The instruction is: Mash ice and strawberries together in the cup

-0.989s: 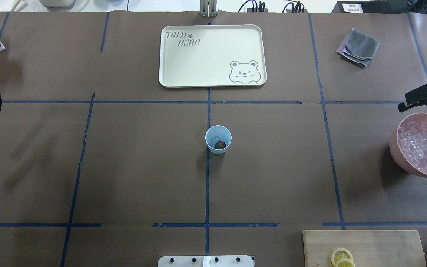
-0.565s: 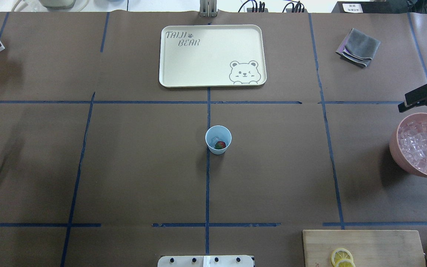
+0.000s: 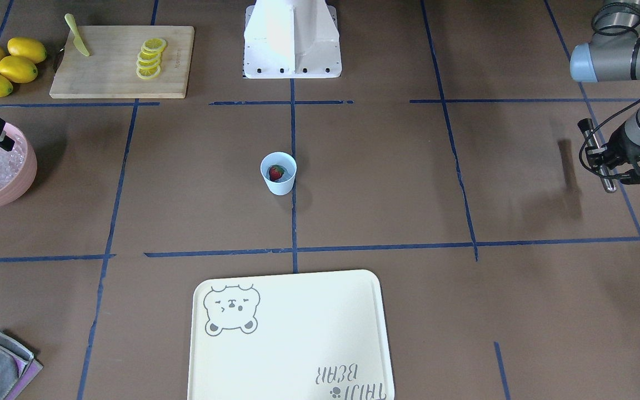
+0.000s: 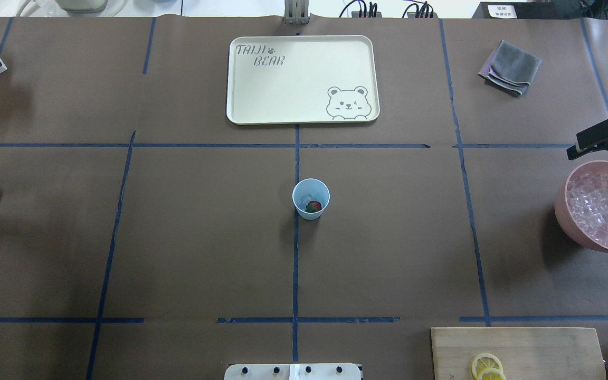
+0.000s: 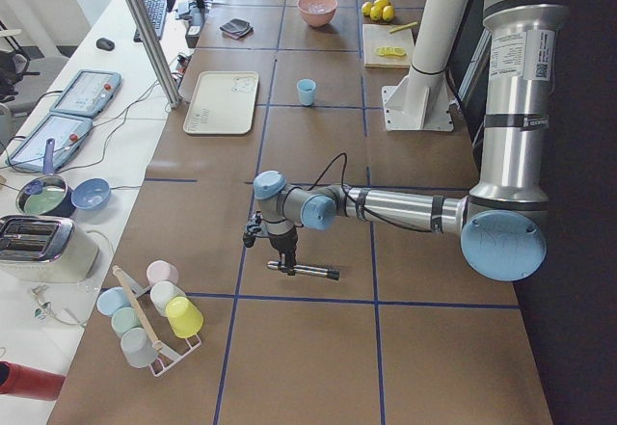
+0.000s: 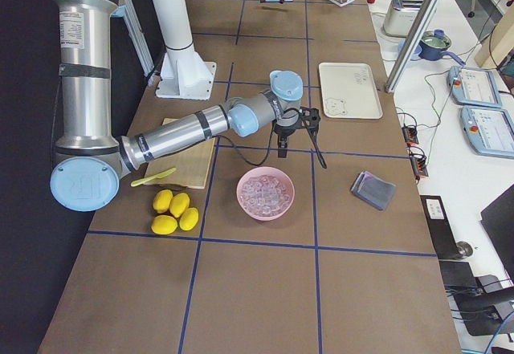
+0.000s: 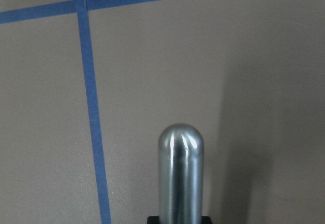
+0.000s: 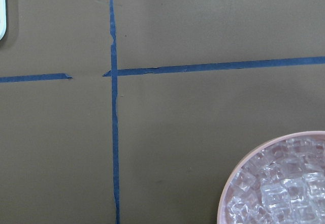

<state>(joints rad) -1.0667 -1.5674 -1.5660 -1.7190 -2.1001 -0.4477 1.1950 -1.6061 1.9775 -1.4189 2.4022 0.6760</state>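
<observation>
While the left claw (image 3: 606,166), clamped on a rounded steel rod (image 7: 180,178), has swung it outward, the small light-blue cup (image 3: 280,186) sits well apart, contents unmashed; right claw (image 4: 591,155) seems parted

Legible lettering appears on one object only: the cream tray (image 4: 304,79) carries the grey words "TAIJI BEAR" in two lines at its 10 o'clock corner in the overhead view, with a small paw print after "TAIJI" and a winking bear face at its 4 o'clock corner. In the front-facing view the same tray (image 3: 298,344) shows the words upside down at its 5 o'clock corner. A faint mark on the cutting board (image 3: 109,72), a white label (image 4: 501,10) at the 1 o'clock edge of the overhead view, and a sticker (image 5: 527,54) on the near arm are too small to read.
</observation>
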